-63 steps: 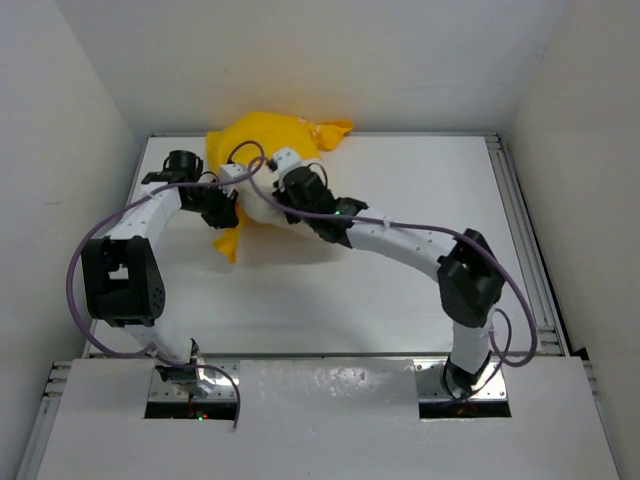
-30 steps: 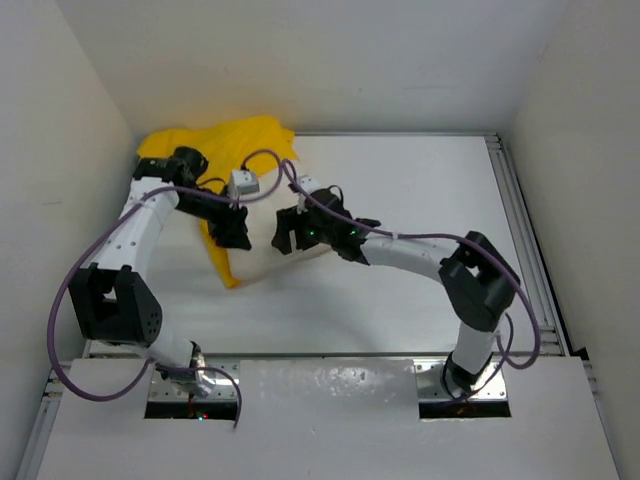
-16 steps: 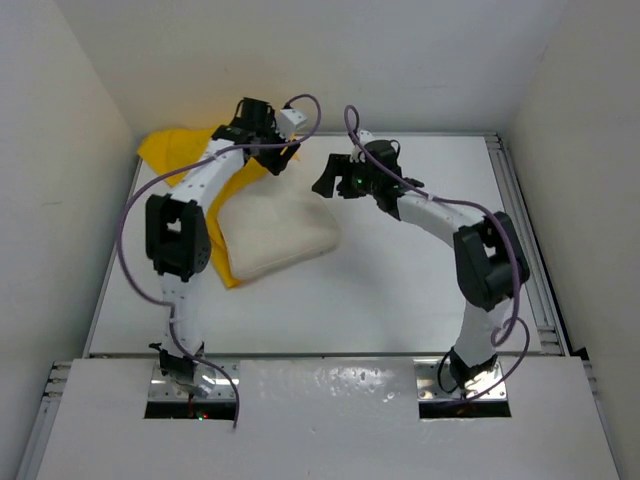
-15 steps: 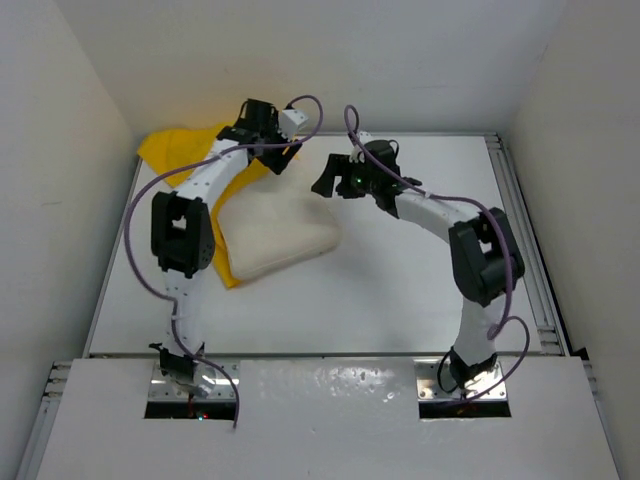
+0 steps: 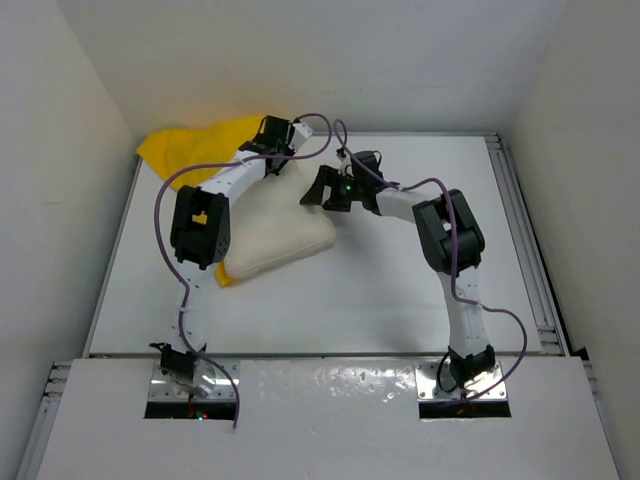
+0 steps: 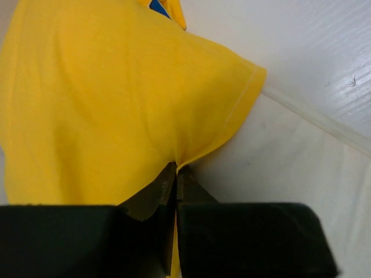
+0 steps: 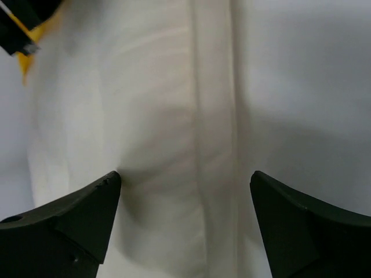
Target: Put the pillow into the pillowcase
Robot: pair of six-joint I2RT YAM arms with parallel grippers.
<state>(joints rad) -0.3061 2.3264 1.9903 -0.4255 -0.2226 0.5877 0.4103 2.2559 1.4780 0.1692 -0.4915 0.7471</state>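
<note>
The cream-white pillow lies left of the table's middle. Its left end rests on the yellow pillowcase, which is bunched toward the back left corner. My left gripper is at the pillow's far edge. In the left wrist view it is shut on a hem of the pillowcase, with the pillow just right of it. My right gripper hovers at the pillow's far right corner. Seen from the right wrist, it stands open over the pillow, holding nothing.
White walls close in the table at the back and both sides. A metal rail runs along the right edge. Purple cables loop over both arms near the grippers.
My left gripper has closed on the pillowcase's edge after shifting a little right. My right gripper has come down to the pillow's corner, its jaws wider.
</note>
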